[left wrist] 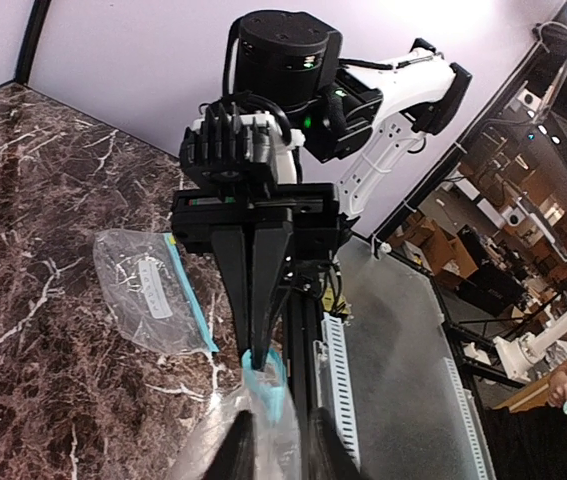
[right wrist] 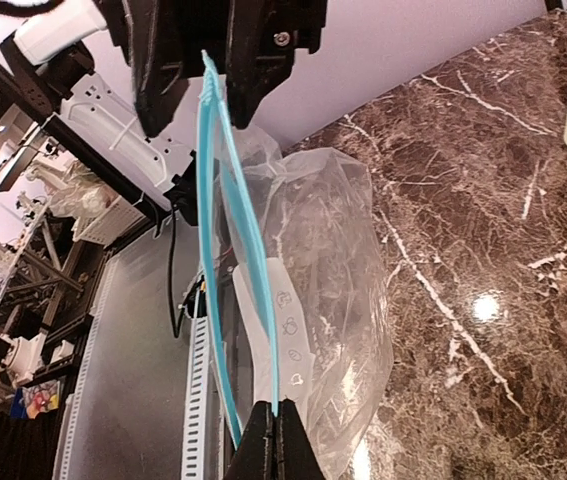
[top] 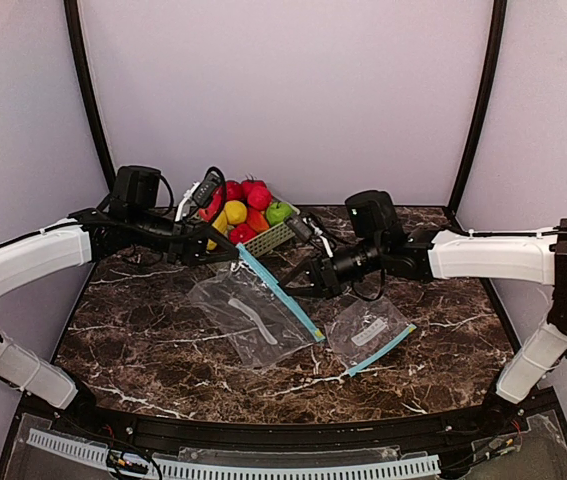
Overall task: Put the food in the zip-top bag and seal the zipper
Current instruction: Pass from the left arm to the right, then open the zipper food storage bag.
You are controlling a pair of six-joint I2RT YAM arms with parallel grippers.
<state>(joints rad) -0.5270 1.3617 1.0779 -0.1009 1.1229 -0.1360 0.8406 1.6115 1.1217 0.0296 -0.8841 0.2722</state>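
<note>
Dark veined marble forms the table [top: 143, 350], closed in by plain lilac walls [top: 293, 90]; we read this moment as the bag-opening step, before any loading. All the food [top: 236, 212] lies heaped in the basket [top: 273, 238] at the far edge. None is in the bag [top: 248, 315], which rests just near of the basket with its blue zipper [top: 278, 292] raised between the two arms. The right gripper [top: 296, 281] is closed on the zipper's right part. The left gripper [top: 221, 252] sits at the zipper's far-left end, jaws narrowly apart astride the strip; whether they pinch it we cannot tell. A second bag [top: 368, 335] lies flat to the right, apart from the first. In our judgement the next move calls for drawing the two lips of the mouth apart and holding one up, so that one arm can be freed to reach the basket; the thin film may slip. Only the top view shows food, both bags and both arms together. Only the right wrist view shows the zipper's two tracks bowing apart, so the mouth is unsealed, and the slim gaps beside the strip at the left jaws. The left wrist view shows the right fingers [left wrist: 238, 280] pressed together on the blue edge, a detail too small to make out from above.
</note>
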